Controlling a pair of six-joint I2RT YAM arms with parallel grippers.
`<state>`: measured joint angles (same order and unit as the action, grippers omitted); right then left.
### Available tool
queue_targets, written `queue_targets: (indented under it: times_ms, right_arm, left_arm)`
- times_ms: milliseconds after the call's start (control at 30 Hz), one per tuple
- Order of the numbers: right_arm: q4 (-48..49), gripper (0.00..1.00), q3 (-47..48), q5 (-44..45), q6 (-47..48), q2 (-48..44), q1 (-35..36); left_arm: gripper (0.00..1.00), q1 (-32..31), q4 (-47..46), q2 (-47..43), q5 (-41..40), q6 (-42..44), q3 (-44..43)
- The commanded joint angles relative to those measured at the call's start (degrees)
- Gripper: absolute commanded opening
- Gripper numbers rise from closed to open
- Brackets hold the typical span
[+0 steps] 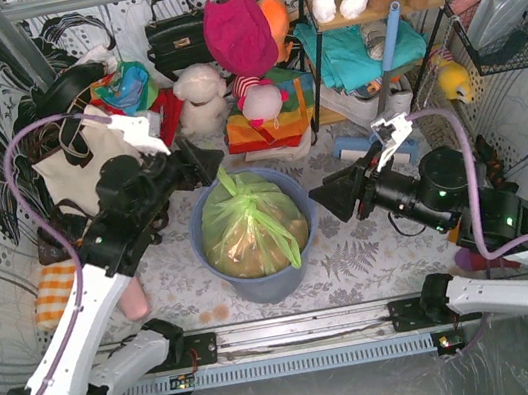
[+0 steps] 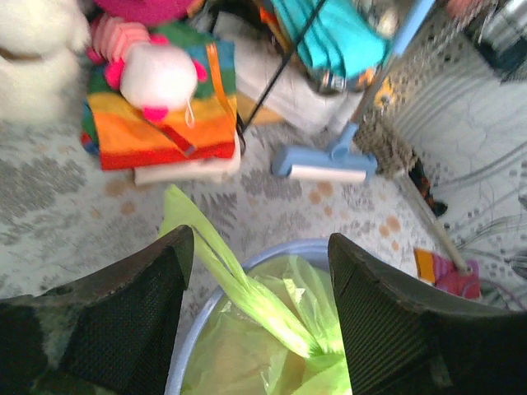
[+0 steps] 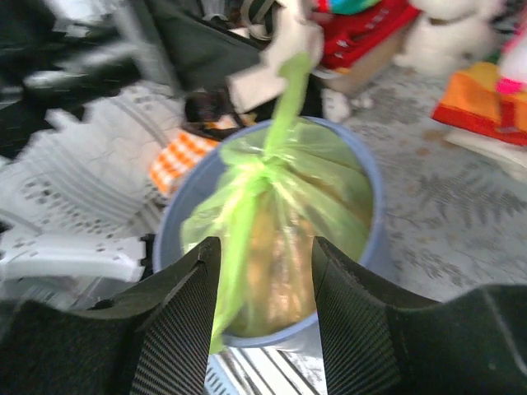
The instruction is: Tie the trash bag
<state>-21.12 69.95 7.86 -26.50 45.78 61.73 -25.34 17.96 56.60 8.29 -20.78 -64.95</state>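
The lime-green trash bag (image 1: 249,228) sits in the round blue bin (image 1: 260,294) at mid-table, brown paper showing through it. Its mouth is gathered into a knot (image 3: 262,164). One twisted tail (image 2: 239,280) sticks up toward the back, and another hangs over the bin's near side. My left gripper (image 1: 209,162) hovers just behind and left of the bin, open, with the upright tail brushing the tip of its left finger (image 2: 156,271). My right gripper (image 1: 330,197) is open to the right of the bin, its jaws apart with nothing between them.
A cream tote bag (image 1: 72,169) and an orange checked cloth (image 1: 54,291) lie to the left. Folded colourful cloths (image 1: 267,126), plush toys (image 1: 199,97) and a shelf rack (image 1: 361,49) crowd the back. A blue brush (image 2: 321,160) lies at the back right.
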Motion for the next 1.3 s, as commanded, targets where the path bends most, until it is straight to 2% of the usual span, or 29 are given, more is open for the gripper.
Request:
queue_targets:
  times_ms: [0, 100, 200, 267, 400, 500, 633, 733, 867, 967, 1067, 1167, 1233, 1267]
  right_arm:
    - [-4.98, 0.48, -1.77, 13.29, -1.50, -0.25, 0.20]
    - [-9.08, 0.49, -2.52, 21.72, -1.36, -0.37, 0.21]
    - [-12.39, 0.53, -4.19, 33.17, 0.84, -0.39, 0.23]
    - [-14.26, 0.60, -5.84, 40.77, 2.80, 0.03, 0.16]
    - [-12.36, 0.78, -10.80, 50.45, 8.30, 1.40, -1.95]
    - [-4.81, 0.86, -15.04, 43.86, 13.23, 1.98, -9.98]
    - [0.54, 0.91, -18.28, 29.72, 14.97, 5.02, -27.41]
    - [4.76, 0.94, -22.02, 25.75, 17.38, 8.33, -36.99]
    - [17.47, 0.96, -32.76, 23.27, 23.12, 10.82, -47.59]
    - [28.80, 0.98, -41.67, 23.67, 23.78, 11.19, -52.13]
    - [46.85, 0.99, -50.83, 29.63, 26.04, 13.36, -52.83]
    - [63.65, 0.99, -57.76, 32.99, 27.69, 19.32, -53.40]
    - [75.12, 0.99, -60.46, 33.70, 30.49, 23.72, -53.62]
    - [77.25, 0.99, -60.66, 32.69, 31.49, 24.61, -53.57]
  left_arm:
    - [0.76, 0.26, 1.19, -4.55, -8.81, 1.34, -4.27]
    - [0.78, 0.26, 2.48, -7.78, -14.82, 1.47, -2.84]
    - [0.86, 0.24, 2.19, -11.61, -22.16, 1.68, 1.72]
    - [0.99, 0.26, 1.56, -13.99, -28.02, 1.64, 5.71]
    - [0.98, 0.34, -1.46, -17.75, -38.44, 2.01, 15.31]
    - [0.98, 0.52, -6.90, -19.60, -44.90, 2.66, 23.70]
    - [0.98, 1.06, -14.91, -19.94, -50.78, 3.33, 31.82]
    - [0.98, 2.47, -21.46, -17.67, -53.92, 3.92, 36.71]
    - [0.98, 6.07, -29.69, -9.56, -54.48, 3.84, 41.23]
    - [0.98, 7.34, -41.67, -2.18, -55.20, 6.00, 45.89]
    - [0.98, 7.69, -55.76, 6.08, -57.56, 9.20, 50.13]
    - [0.97, 8.84, -67.56, 13.76, -57.74, 13.06, 51.82]
    - [0.98, 9.95, -68.70, 15.31, -55.44, 13.18, 51.43]
    - [0.98, 10.80, -71.61, 15.42, -53.70, 13.55, 52.21]
